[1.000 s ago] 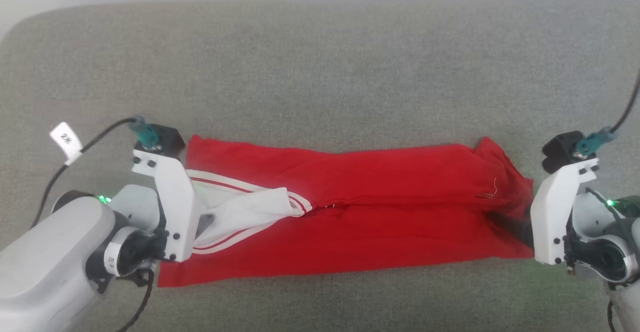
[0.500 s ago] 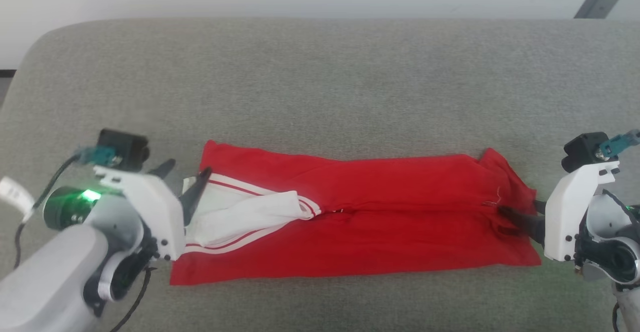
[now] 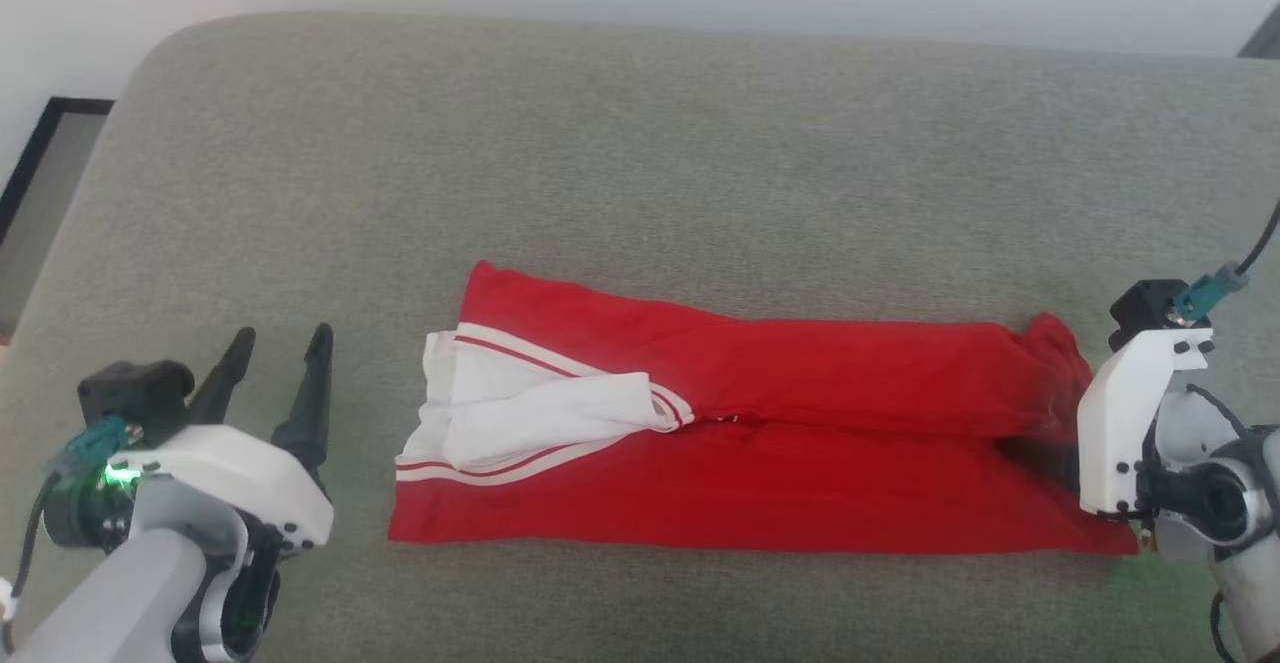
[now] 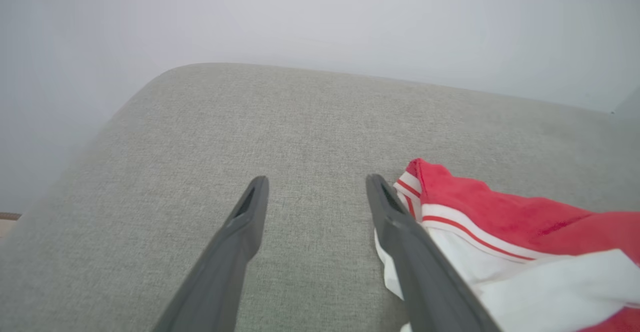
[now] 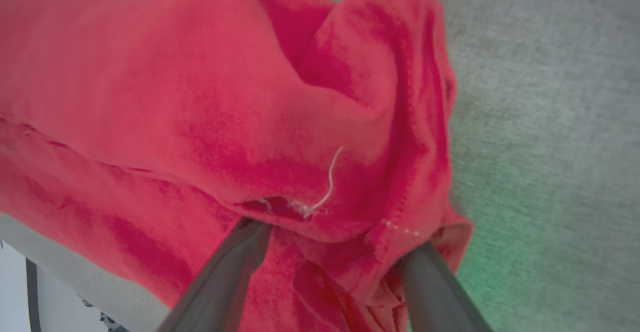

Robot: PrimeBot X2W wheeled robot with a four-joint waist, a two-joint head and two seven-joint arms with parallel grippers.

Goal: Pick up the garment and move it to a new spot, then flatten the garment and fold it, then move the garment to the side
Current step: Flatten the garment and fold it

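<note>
Garment (image 3: 850, 433) lies on the grey cushion (image 3: 640, 143), folded into a long red band along the cushion's near half, with bare cushion past both ends of the band. We see its white sleeve (image 3: 540, 408) with striped trim lying on top at the end nearer the cushion's left. Our left gripper (image 3: 282, 335) hovers over the cushion's bare left part, jaws spread wide and empty; in the head view grey cushion shows between its fingers and the cloth. Our right gripper (image 5: 337, 234) sits at the cloth's right end, jaws also spread wide, both fingertips hidden under a rumpled fold of red cloth without pinching it.
</note>
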